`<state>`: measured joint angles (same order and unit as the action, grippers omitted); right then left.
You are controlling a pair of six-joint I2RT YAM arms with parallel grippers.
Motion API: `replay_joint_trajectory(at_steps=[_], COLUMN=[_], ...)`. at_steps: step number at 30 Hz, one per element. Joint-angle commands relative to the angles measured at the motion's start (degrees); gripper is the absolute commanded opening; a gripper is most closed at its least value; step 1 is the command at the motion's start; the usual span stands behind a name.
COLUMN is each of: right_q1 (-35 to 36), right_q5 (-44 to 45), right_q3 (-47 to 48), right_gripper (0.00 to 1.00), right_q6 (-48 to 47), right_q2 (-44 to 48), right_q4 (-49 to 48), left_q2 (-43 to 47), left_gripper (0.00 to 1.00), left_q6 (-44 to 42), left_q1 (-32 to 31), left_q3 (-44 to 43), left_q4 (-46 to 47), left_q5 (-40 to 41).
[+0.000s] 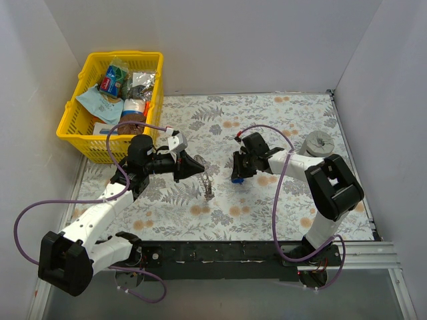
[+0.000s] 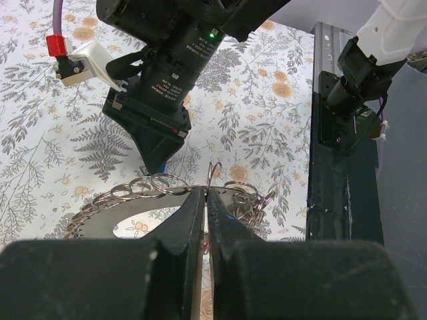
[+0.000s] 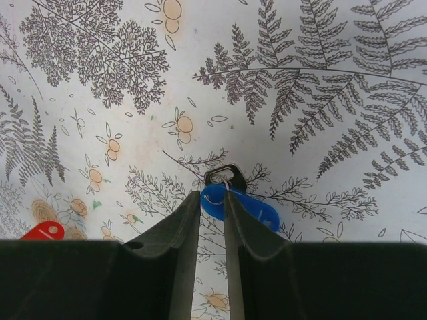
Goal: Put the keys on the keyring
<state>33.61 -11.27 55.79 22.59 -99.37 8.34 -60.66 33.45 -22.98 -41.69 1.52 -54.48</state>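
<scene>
My left gripper (image 1: 197, 169) is shut on the keyring (image 1: 208, 185), a thin silvery ring with a beaded rim, and holds it upright near the table's middle. In the left wrist view the keyring (image 2: 150, 186) spreads to either side of the closed fingertips (image 2: 190, 203). My right gripper (image 1: 239, 172) is just right of it, its fingertips slightly apart just over a blue key (image 1: 237, 179) on the cloth. In the right wrist view the blue key (image 3: 247, 208) sits under the fingertips (image 3: 183, 220), with a small black clip (image 3: 225, 177) at its tip. A red thing near the camera shows at lower left.
A yellow basket (image 1: 72, 125) full of packets stands at the back left. A squat grey cylinder (image 1: 319, 143) sits at the back right. White walls enclose the floral cloth (image 1: 267, 207). A black rail (image 1: 220, 252) runs along the near edge.
</scene>
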Motion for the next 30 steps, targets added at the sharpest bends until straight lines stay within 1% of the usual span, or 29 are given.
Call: replay_joint_trajectory(at_steps=[1,5,13,17,25,30], right_q1=[0.06,0.06,0.06,0.06,0.06,0.06], right_q5=[1.16,1.07,1.33,2.57,1.6,1.16], right_q3=[0.55,0.72,0.55,1.25,2.65,4.06], right_gripper=[0.3,0.31,0.31,0.31,0.31,0.29], right_q6=[0.44,0.44,0.61,0.18,0.0,-0.35], right_q2=[3.3,3.4,2.96,1.2,-1.35,-3.37], right_q4=[-1.4,-0.6,0.71,1.86,0.89,1.07], left_q2=[1.6,1.51,1.78,1.69,1.6,1.86], left_gripper=[0.0,0.0,0.0,0.0,0.0,0.0], left_q6=[-0.49,-0.58,-0.58,-0.49,-0.67,-0.58], left_q1=[0.31,0.31,0.31,0.31,0.31,0.31], left_q3=[0.21,0.29,0.47,0.56,0.21,0.47], left_q4=[1.21,1.29,1.12,0.86,0.94,0.85], left_q5=[-0.98,-1.16,-1.07,-0.81,-0.89,-0.8])
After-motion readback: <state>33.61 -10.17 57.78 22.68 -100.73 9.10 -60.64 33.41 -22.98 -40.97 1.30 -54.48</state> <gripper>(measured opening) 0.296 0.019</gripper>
